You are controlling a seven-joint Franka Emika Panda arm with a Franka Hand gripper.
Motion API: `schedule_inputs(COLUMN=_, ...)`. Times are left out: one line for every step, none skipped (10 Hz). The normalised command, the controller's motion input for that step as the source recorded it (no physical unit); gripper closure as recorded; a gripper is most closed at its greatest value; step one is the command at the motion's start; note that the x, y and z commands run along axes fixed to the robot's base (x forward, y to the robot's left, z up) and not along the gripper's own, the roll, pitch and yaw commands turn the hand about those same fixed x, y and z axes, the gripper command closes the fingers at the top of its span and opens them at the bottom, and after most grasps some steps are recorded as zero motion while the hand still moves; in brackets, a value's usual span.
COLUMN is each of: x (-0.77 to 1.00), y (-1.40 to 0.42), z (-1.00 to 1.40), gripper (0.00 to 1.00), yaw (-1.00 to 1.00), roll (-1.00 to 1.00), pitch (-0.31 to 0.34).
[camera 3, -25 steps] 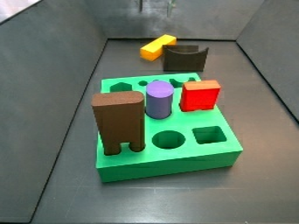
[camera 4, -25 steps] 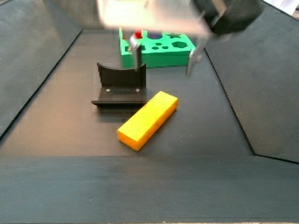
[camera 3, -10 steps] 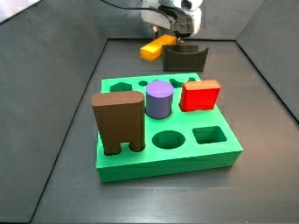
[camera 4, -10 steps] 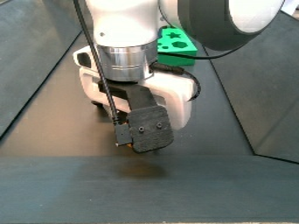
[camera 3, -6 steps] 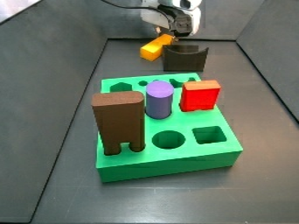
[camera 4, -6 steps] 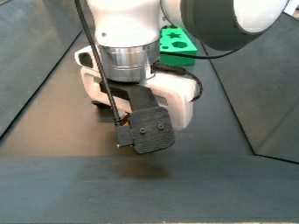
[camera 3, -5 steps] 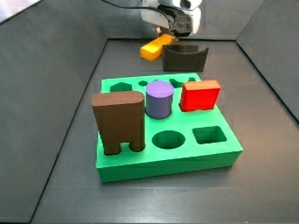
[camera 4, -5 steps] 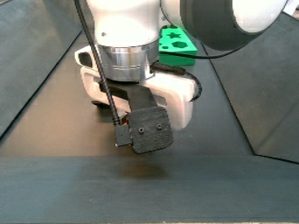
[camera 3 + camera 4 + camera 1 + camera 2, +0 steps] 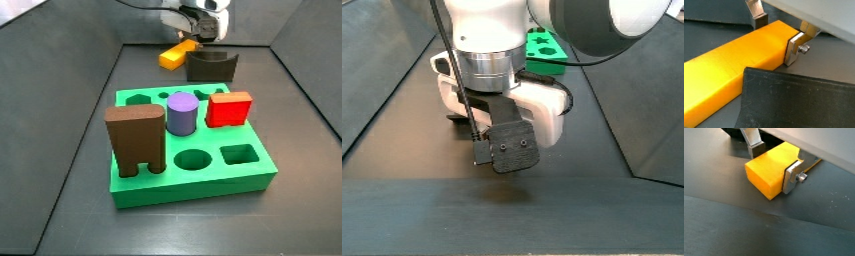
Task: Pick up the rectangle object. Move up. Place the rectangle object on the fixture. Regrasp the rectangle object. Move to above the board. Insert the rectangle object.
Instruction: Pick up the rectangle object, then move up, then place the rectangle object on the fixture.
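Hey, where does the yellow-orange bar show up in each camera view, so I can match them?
Wrist view: rectangle object fills the middle, between the gripper fingers.
Wrist view: its square end, same fingers.
Side view: far back, beside the fixture.
Side view: hidden behind the arm.
Shared landmark: the gripper.

Light falls evenly from above on my bench, bright enough for saturated colours. In both wrist views the rectangle object (image 9: 744, 57) glows with a soft sheen along its upper face, and my gripper (image 9: 774, 164) stands sharp around it, its silver fingers (image 9: 792, 175) catching small glints. In a side view the board (image 9: 187, 160) throws a faint shadow toward the near edge. At the far edge my arm looks slightly blurred. The dark floor shows a dull matte sheen.
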Motion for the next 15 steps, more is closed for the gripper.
schedule_inputs(x=0.00, y=0.00, z=0.00, gripper=1.00, yaw=0.00, roll=0.00, pitch=0.000)
schedule_inputs(x=0.00, y=0.00, z=0.83, gripper=1.00, yaw=0.00, roll=0.00, pitch=0.000)
schedule_inputs(x=0.01, y=-0.01, z=0.83, gripper=1.00, yaw=0.02, roll=0.00, pitch=0.001)
schedule_inputs(x=-0.01, y=-0.01, z=0.71, gripper=1.00, yaw=0.01, roll=0.01, pitch=0.026)
schedule_inputs(x=0.02, y=-0.02, z=0.56, gripper=1.00, yaw=0.00, roll=0.02, pitch=0.048)
schedule_inputs(x=0.01, y=-0.01, z=0.42, gripper=1.00, yaw=0.00, roll=0.03, pitch=0.061)
schedule_inputs(x=0.01, y=-0.01, z=0.32, gripper=1.00, yaw=0.00, roll=0.04, pitch=0.063)
schedule_inputs(x=0.00, y=0.00, z=1.00, gripper=1.00, yaw=0.00, roll=0.00, pitch=0.000)
schedule_inputs(x=0.00, y=0.00, z=1.00, gripper=1.00, yaw=0.01, roll=0.01, pitch=-0.002)
schedule_inputs(x=-0.01, y=0.00, z=1.00, gripper=1.00, yaw=0.00, roll=0.02, pitch=0.013)
schedule_inputs(x=-0.02, y=0.00, z=1.00, gripper=1.00, yaw=-0.01, roll=0.03, pitch=0.025)
schedule_inputs(x=-0.02, y=0.00, z=1.00, gripper=1.00, yaw=0.00, roll=0.04, pitch=0.031)
schedule_inputs(x=-0.03, y=0.00, z=1.00, gripper=1.00, yaw=0.00, roll=0.05, pitch=0.041)
schedule_inputs(x=-0.03, y=-0.01, z=1.00, gripper=1.00, yaw=0.01, roll=0.06, pitch=0.047)
schedule_inputs(x=-0.03, y=-0.01, z=0.99, gripper=1.00, yaw=0.01, roll=0.07, pitch=0.055)
